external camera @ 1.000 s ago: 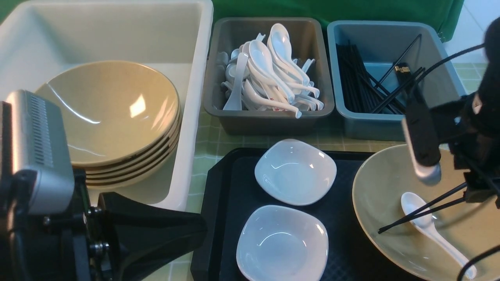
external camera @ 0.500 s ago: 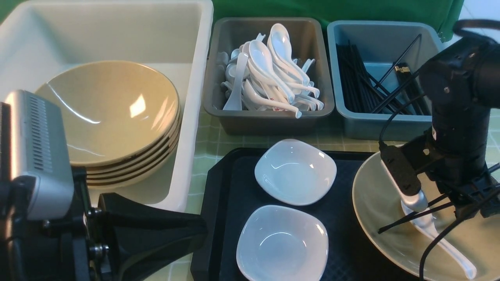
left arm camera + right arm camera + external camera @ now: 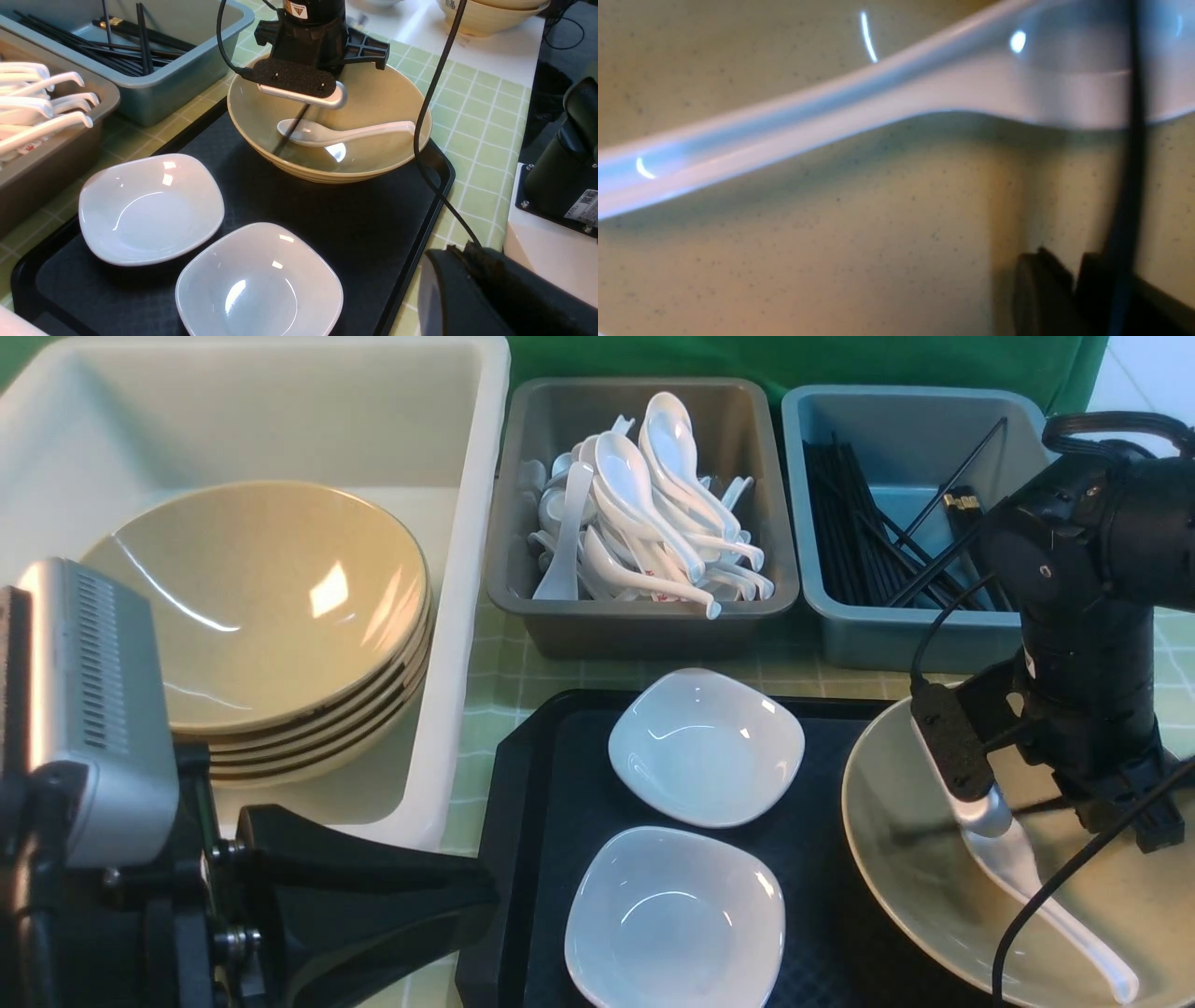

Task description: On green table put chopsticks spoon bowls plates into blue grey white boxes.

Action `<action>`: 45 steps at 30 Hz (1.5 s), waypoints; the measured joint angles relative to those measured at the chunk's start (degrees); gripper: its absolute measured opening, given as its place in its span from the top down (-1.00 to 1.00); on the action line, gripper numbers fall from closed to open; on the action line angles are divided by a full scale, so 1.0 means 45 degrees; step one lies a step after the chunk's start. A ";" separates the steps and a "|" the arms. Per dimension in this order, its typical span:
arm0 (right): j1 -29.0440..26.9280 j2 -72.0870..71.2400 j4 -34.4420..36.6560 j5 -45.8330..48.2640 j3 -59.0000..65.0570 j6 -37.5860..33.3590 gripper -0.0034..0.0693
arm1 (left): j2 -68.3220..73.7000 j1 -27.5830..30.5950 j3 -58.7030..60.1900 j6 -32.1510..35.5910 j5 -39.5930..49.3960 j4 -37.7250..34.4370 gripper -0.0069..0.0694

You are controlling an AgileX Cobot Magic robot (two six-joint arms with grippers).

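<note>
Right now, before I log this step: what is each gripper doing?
Left gripper: shut, nothing visible in it.
Right gripper: shut, low in the bowl, apparently on the chopsticks.

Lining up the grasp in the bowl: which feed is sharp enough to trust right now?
Right wrist view: too close, spoon and chopstick smeared soft. Left wrist view: crisp, small highlights only, both readable in the bowl. Front view: sharp, glare patches on the stacked bowls, right arm blocks much of the bowl.
</note>
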 joint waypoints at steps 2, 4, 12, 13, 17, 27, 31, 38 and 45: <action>0.0000 0.0000 -0.0016 0.0017 0.0000 0.0011 0.79 | 0.0000 0.0000 0.0000 0.0000 0.0000 0.0000 0.82; 0.0000 0.0000 -0.0016 0.0087 0.0000 0.0010 0.80 | 0.0000 0.0000 0.0000 0.0000 0.0000 0.0000 0.82; 0.0000 -0.0053 0.0714 0.0474 -0.0280 0.0325 0.80 | 0.0000 0.0000 0.0000 -0.0012 0.0000 -0.0015 0.82; 0.0000 -0.0095 0.0934 0.0474 -0.0457 0.0452 0.80 | 0.0000 0.0000 0.0000 -0.0012 0.0000 -0.0015 0.82; 0.0000 -0.0137 0.1862 0.0474 -0.1291 0.1543 0.80 | 0.0000 0.0000 0.0000 -0.0012 -0.0013 -0.0020 0.82; -0.1044 -0.0137 0.3580 0.0486 -0.1908 0.3446 0.80 | 0.0000 0.0000 0.0000 -0.0012 -0.0098 -0.0179 0.82; -0.1561 -0.0137 0.4061 0.0486 -0.1908 0.4005 0.80 | 0.0000 0.0000 0.0000 -0.0012 -0.0112 -0.0179 0.82; -0.1816 -0.0434 0.4876 0.0486 -0.2035 0.5254 0.80 | 0.0000 0.0000 0.0000 -0.0012 -0.0428 -0.0312 0.82; -0.1816 -0.0581 0.5923 0.0486 -0.2079 0.6730 0.80 | 0.0000 0.0000 0.0000 -0.0012 -0.1260 -0.0808 0.82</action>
